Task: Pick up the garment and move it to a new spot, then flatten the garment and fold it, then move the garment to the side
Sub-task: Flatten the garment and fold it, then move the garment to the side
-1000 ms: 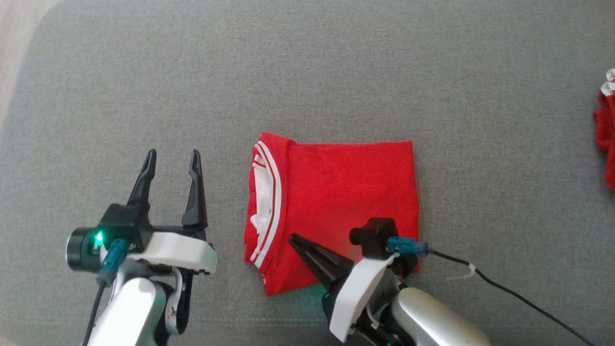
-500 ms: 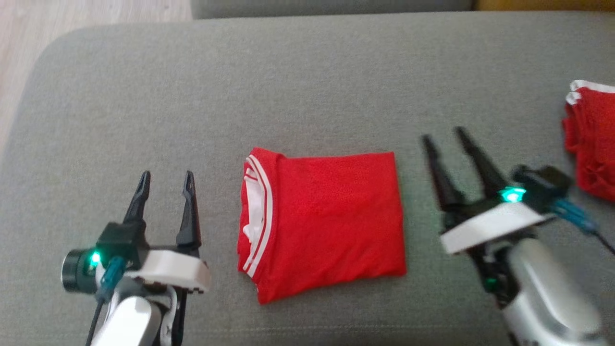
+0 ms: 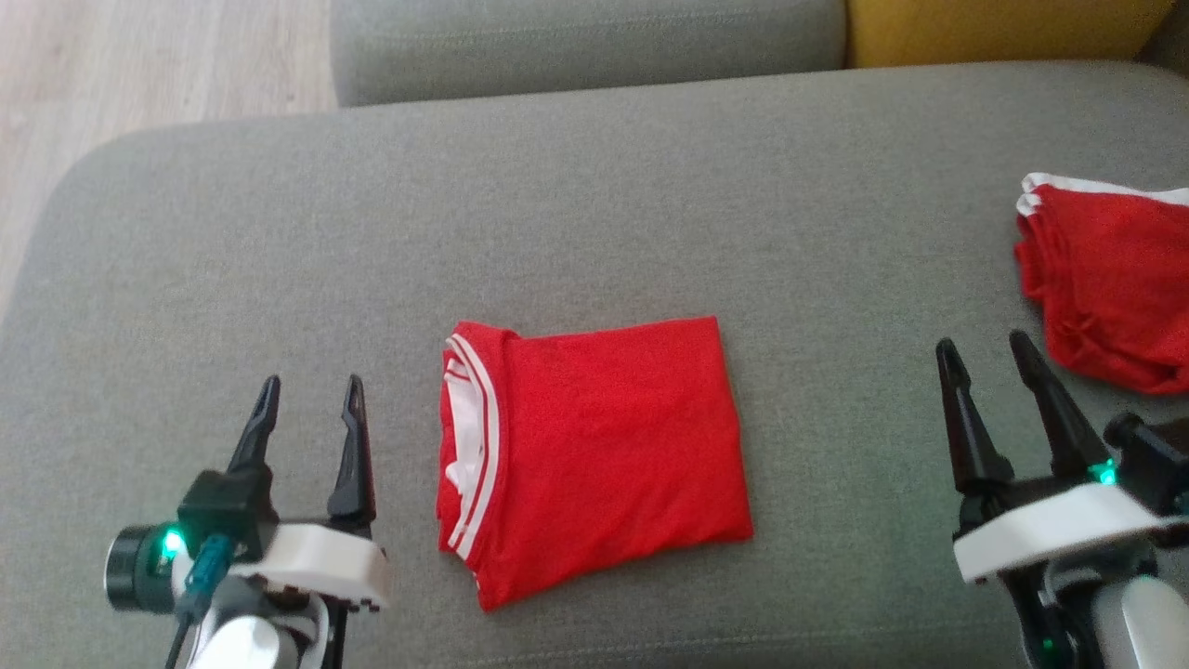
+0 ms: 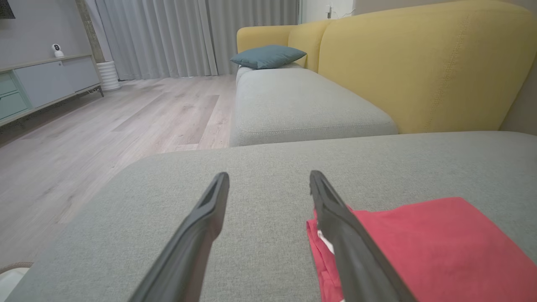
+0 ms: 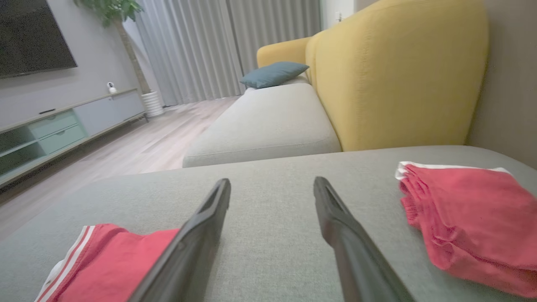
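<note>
We see the grey sofa seat (image 3: 594, 186) w/ the folded red shirt (image 3: 604, 446) lying flat mid-seat, btwn our grippers. A red bundle (image 3: 1105, 279) lies at right. Left gripper (image 3: 311, 386) & right gripper (image 3: 985, 346): fingers spread, empty, clear of the shirt.

Red white-trimmed garment (image 3: 594, 455), folded flat on grey cushion (image 3: 594, 204)

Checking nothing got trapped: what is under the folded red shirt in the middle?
The folded red shirt lies flat on the grey cushion, whose fabric shows all around it. Anything beneath or inside the folds is covered.
</note>
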Robot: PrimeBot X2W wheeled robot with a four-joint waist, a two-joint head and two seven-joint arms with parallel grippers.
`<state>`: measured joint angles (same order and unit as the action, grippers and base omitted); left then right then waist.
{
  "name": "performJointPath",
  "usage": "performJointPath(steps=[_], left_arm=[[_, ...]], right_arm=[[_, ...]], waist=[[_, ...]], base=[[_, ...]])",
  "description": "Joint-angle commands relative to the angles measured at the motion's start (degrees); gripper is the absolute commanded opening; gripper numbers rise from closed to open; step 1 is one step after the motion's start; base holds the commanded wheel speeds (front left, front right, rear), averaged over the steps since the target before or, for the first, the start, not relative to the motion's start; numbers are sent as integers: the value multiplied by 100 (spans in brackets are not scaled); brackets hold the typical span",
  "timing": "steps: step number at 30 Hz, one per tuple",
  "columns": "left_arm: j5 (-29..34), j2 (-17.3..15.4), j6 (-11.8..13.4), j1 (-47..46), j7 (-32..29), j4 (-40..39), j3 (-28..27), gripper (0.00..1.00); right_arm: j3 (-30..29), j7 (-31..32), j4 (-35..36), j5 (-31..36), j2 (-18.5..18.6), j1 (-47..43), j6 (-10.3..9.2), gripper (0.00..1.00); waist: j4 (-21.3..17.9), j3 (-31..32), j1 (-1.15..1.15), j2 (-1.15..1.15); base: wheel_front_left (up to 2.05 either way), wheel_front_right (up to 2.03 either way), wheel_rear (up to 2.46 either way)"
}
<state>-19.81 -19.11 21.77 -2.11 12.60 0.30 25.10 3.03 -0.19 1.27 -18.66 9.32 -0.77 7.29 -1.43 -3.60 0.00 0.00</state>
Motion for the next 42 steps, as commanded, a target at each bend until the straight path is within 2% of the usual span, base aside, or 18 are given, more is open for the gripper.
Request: performJointPath(steps=[1, 13, 23, 42], left_arm=[[-4, -155, 43, -157, -14, -195, -241, 100], [-6, -289, 104, 145, -132, -300, -167, 100], [43, -357, 268, 333, -251, -482, -133, 100], [11, -406, 277, 283, -221, -429, -121, 100]], right_arm=[[45, 60, 296, 66, 22, 5, 20, 100], [-114, 492, 960, 278, -163, -588, 20, 100], [-177, 638, 1087, 362, -246, -734, 20, 100], [-231, 718, 1092, 393, -267, -705, 20, 100]], waist=[[-29, 88, 0, 0], [-49, 474, 0, 0], [-49, 541, 0, 0], [12, 527, 0, 0]], base=[[0, 0, 0], [0, 0, 0], [0, 0, 0], [0, 0, 0]])
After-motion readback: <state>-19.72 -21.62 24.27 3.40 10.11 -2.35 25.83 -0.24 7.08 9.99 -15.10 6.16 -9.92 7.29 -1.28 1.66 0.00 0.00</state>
